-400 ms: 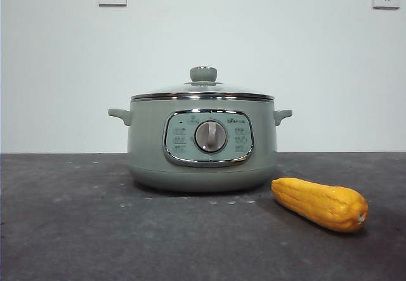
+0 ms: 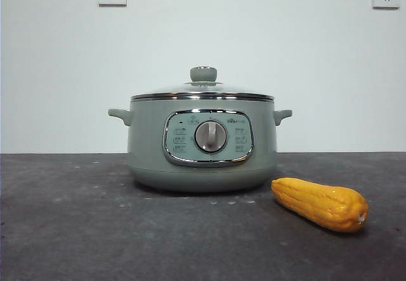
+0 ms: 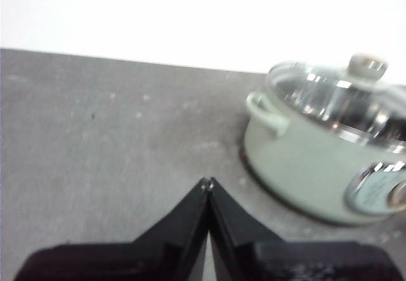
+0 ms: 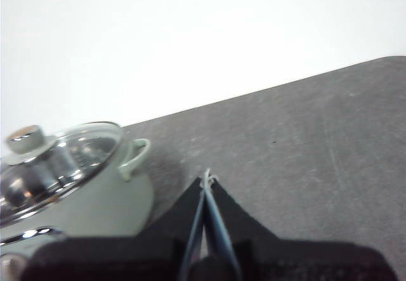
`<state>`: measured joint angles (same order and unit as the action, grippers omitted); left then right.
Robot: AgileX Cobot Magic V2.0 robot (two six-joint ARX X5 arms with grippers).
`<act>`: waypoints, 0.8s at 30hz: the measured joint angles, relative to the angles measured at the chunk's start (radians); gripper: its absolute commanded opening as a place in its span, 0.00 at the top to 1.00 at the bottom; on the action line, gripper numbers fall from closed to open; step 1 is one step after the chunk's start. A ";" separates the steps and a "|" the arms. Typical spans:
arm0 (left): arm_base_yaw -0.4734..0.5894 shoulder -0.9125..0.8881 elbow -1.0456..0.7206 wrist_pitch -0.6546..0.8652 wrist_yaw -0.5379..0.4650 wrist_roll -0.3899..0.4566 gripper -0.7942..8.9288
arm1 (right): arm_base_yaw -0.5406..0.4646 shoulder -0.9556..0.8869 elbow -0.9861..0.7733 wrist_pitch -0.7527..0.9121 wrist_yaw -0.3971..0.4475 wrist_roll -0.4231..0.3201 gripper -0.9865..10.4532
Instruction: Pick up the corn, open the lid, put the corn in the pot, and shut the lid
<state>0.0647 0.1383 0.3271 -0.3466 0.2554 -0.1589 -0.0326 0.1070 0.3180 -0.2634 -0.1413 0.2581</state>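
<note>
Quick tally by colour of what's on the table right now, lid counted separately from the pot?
Sage-green: 1, the pot
Clear glass with green knob: 1, the lid, seated on the pot
Yellow-orange: 1, the corn, lying beside the pot
Total: 3

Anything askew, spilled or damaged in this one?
Nothing stands out. The lid sits level on the pot, and the corn lies whole on the table beside it, apart from it.

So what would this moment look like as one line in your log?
corn: on table, beside pot | lid: on pot | left gripper: shut, empty | right gripper: shut, empty
</note>
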 measured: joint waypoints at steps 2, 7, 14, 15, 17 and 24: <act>0.000 0.029 0.071 -0.034 0.007 -0.002 0.92 | 0.000 0.046 0.068 -0.059 -0.029 -0.006 0.92; 0.000 0.134 0.270 -0.147 0.068 0.014 0.92 | 0.000 0.187 0.275 -0.216 -0.117 -0.076 0.92; 0.000 0.285 0.529 -0.353 0.143 0.096 0.92 | 0.000 0.373 0.581 -0.469 -0.196 -0.199 0.92; 0.000 0.301 0.559 -0.372 0.149 0.105 0.92 | 0.000 0.395 0.617 -0.500 -0.200 -0.214 0.92; 0.000 0.338 0.628 -0.417 0.167 0.124 0.92 | 0.000 0.445 0.704 -0.577 -0.209 -0.241 0.92; -0.002 0.388 0.698 -0.481 0.195 0.148 0.92 | 0.000 0.520 0.827 -0.702 -0.226 -0.296 0.92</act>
<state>0.0624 0.5259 1.0256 -0.8272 0.4500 -0.0105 -0.0326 0.6273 1.1454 -0.9657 -0.3676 -0.0376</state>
